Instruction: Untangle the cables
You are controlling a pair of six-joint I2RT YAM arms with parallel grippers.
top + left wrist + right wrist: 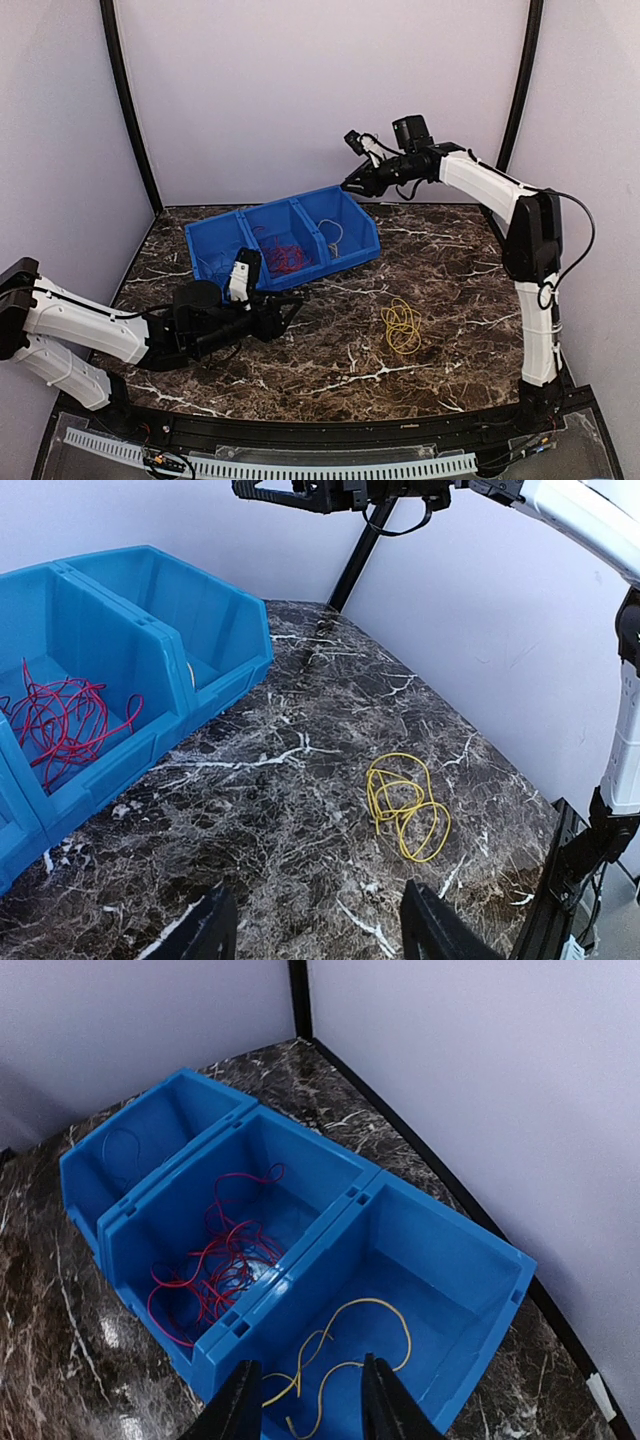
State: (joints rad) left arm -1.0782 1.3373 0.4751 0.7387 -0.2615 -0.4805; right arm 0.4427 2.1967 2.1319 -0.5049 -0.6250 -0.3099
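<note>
Three bins (340,262), one yellow cable (402,325) outside

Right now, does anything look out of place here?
One yellow cable coil lies loose on the marble table, outside the blue bins. Another yellow cable and the red cables sit inside bins, so it looks unsorted.

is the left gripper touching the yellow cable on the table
Apart. The left wrist view shows bare table between the left gripper and the yellow cable.
</note>
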